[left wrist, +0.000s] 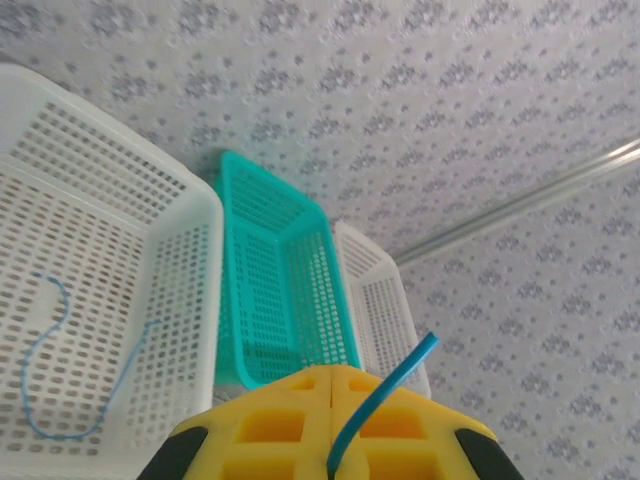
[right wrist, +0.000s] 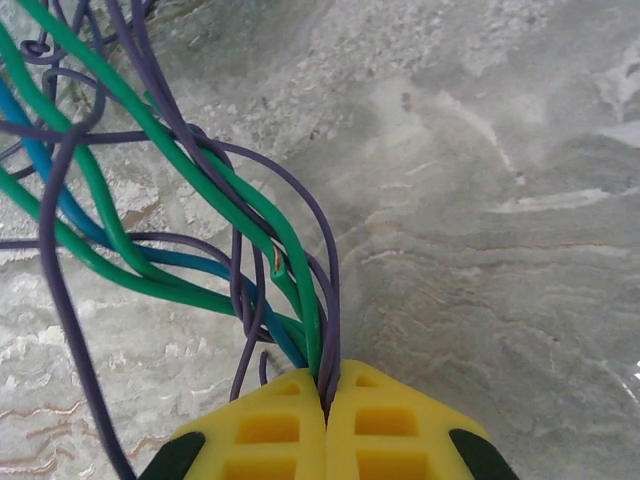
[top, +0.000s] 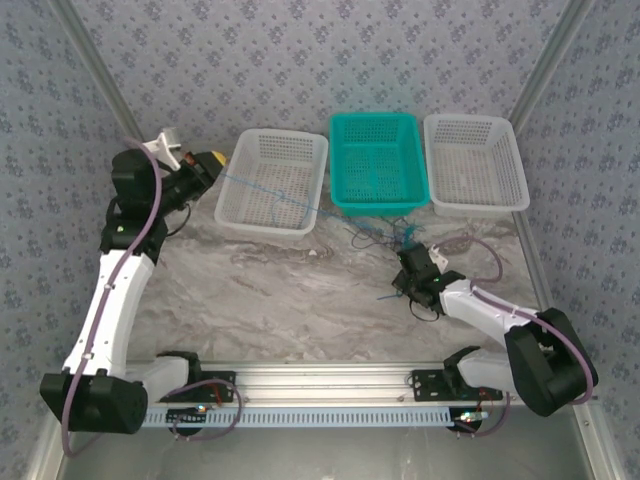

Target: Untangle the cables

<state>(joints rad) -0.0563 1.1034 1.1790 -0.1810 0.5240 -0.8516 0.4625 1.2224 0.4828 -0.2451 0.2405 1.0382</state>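
The cables form a small tangle (top: 385, 236) of green, blue and purple wires on the marble table, just in front of the teal basket (top: 372, 207). My right gripper (top: 408, 262) sits at the tangle's near side. In the right wrist view it (right wrist: 328, 385) is shut on a bundle of green cable (right wrist: 200, 170), purple cable (right wrist: 60, 260) and blue cable (right wrist: 60, 200). My left gripper (top: 207, 160) is raised at the far left, shut on the end of one blue cable (left wrist: 400, 375). That blue cable (top: 270, 192) stretches across the left white basket (top: 262, 228) to the tangle.
Three baskets stand in a row at the back: white (left wrist: 190, 250), teal (left wrist: 280, 290) and another white (top: 480, 205). A loop of blue wire (left wrist: 45, 400) lies over the left white basket. Patterned walls close in the sides and back.
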